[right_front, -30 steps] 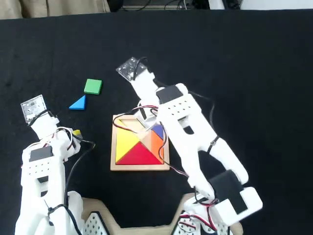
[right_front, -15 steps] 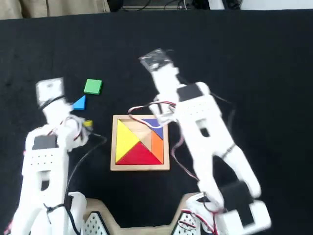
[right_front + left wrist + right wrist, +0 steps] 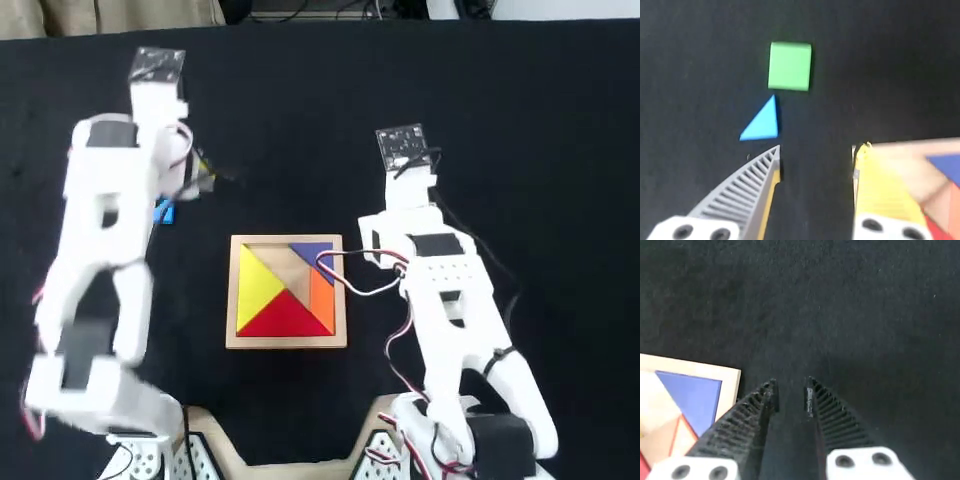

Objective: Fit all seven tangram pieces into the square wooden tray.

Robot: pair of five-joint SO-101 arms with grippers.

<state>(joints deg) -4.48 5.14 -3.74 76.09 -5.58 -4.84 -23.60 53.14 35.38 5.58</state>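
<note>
Green square (image 3: 790,66), blue triangle (image 3: 762,125) outside tray (image 3: 286,342); left jaws wide, right jaws narrow.

You are working at a robotics test bench, of the lab or maker-room kind. The surface (image 3: 540,120) is covered edge to edge in black cloth. Two white plastic arms, the left arm (image 3: 105,200) and the right arm (image 3: 450,300), carry exposed wires (image 3: 370,288) and stand on a wooden base (image 3: 270,465) at the near edge. A beige curtain (image 3: 110,12) and loose cables (image 3: 320,10) line the far edge.
</note>
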